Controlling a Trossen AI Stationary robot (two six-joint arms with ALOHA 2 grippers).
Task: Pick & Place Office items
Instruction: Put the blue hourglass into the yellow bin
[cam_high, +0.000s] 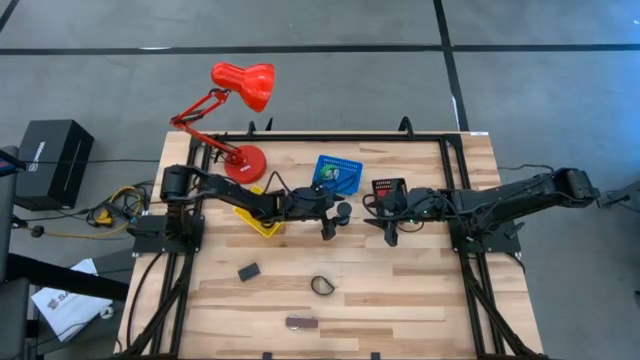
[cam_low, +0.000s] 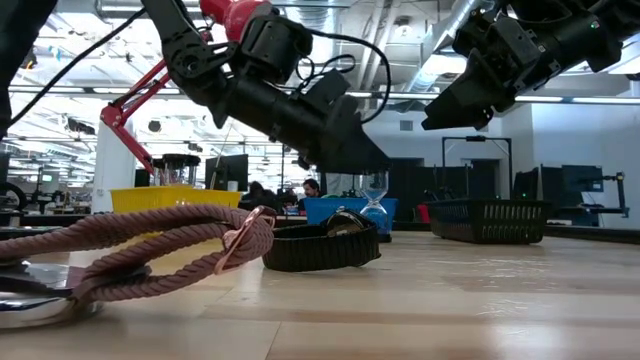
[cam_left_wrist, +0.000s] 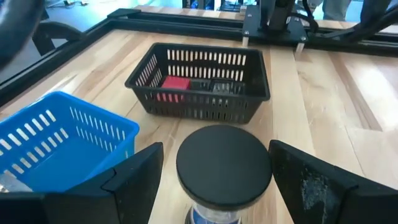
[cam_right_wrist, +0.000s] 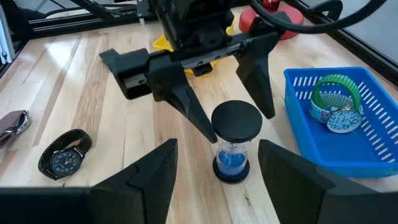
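A small hourglass (cam_right_wrist: 234, 142) with black caps and blue sand stands upright on the table's middle. My left gripper (cam_left_wrist: 214, 168) is open and comes from the table's left. Its fingers stand on either side of the hourglass's top cap (cam_left_wrist: 224, 163); I see no touch. My right gripper (cam_right_wrist: 216, 152) is open and hovers just right of the hourglass, with nothing between its fingers. A black wristwatch loop (cam_high: 321, 285), a black block (cam_high: 249, 271) and a brownish bar (cam_high: 301, 322) lie on the near half of the table.
A blue basket (cam_right_wrist: 367, 149) holding a green ring stands just behind the hourglass. A black basket (cam_left_wrist: 249, 102) with a red block (cam_left_wrist: 175, 84) is right of it, and a yellow basket (cam_high: 262, 220) lies under my left arm. A red desk lamp (cam_high: 240, 95) stands at the far left.
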